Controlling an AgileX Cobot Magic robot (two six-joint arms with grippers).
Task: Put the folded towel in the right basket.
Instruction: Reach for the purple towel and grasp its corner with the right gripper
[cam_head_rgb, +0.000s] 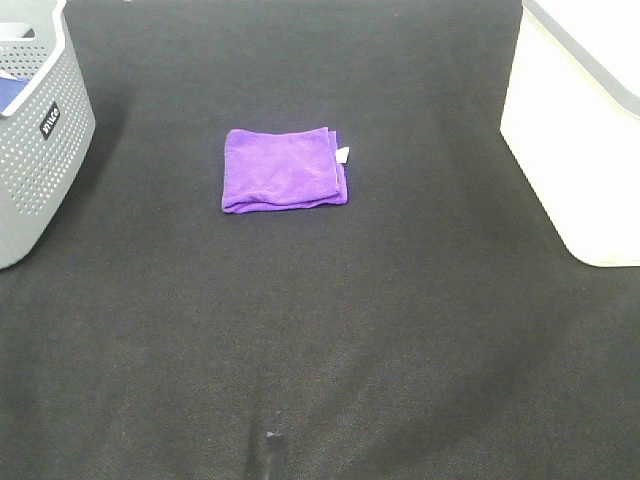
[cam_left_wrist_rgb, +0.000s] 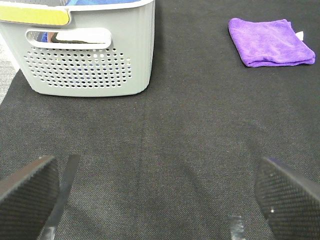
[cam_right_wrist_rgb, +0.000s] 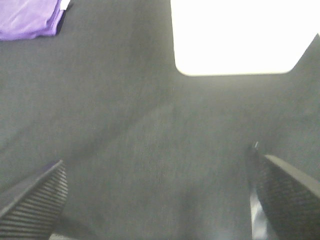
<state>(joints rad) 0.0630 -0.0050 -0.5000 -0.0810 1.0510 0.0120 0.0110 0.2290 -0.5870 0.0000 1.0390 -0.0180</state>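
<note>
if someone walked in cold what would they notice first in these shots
The purple towel jumps out first, folded flat in the middle of the black mat. A perforated grey basket stands at the left edge and a white basket at the right, both apart from the towel. The left gripper and right gripper are open, holding nothing.

The folded purple cloth towel lies on the black fabric mat, roughly midway between the grey perforated plastic basket on my left and the white plastic basket on my right, well apart from both.
</note>
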